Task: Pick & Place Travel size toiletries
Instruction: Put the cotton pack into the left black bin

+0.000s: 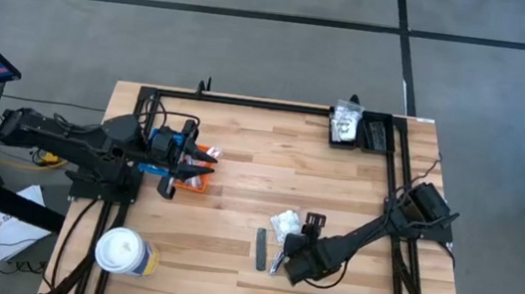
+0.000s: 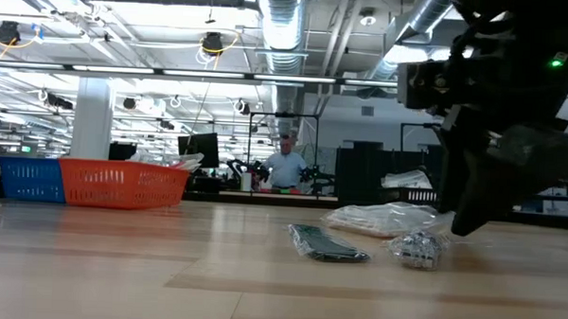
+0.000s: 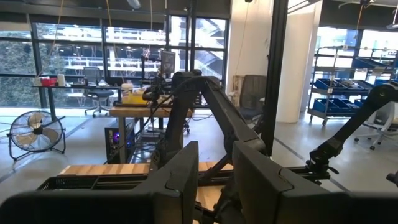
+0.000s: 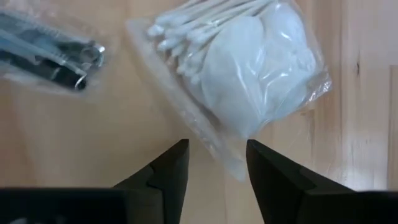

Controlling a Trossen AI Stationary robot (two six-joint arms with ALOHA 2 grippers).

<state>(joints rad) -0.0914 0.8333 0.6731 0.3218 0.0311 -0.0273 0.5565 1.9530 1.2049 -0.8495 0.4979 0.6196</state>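
Note:
A crinkly clear packet [image 4: 249,68] of white cotton swabs and pads lies flat on the wooden table [image 1: 244,135]. My right gripper [image 4: 217,149] slants down at it, open, one finger on either side of the packet's near corner. In the high view the packet [image 1: 285,225] lies just beyond my right gripper [image 1: 290,246]. A clear packet with dark contents [image 4: 50,53] lies beside it. A flat dark grey stick [image 1: 261,247] rests on the table nearby. My left gripper [image 3: 214,180] hangs open above the orange tray [image 1: 200,182] at the table's left, holding nothing. My right gripper comes at the packet's near corner [image 4: 231,163] slanting down from the table's right. The corner lies on the table between the two fingers. Whether either finger touches it, I cannot tell.
A black tray [image 1: 377,133] holding another packet sits at the far right corner. A round white lidded cup [image 1: 121,250] stands near the front left. Orange [image 2: 122,184] and blue [image 2: 23,179] ribbed trays sit at the left. A small crinkly packet [image 2: 415,249] lies near the front.

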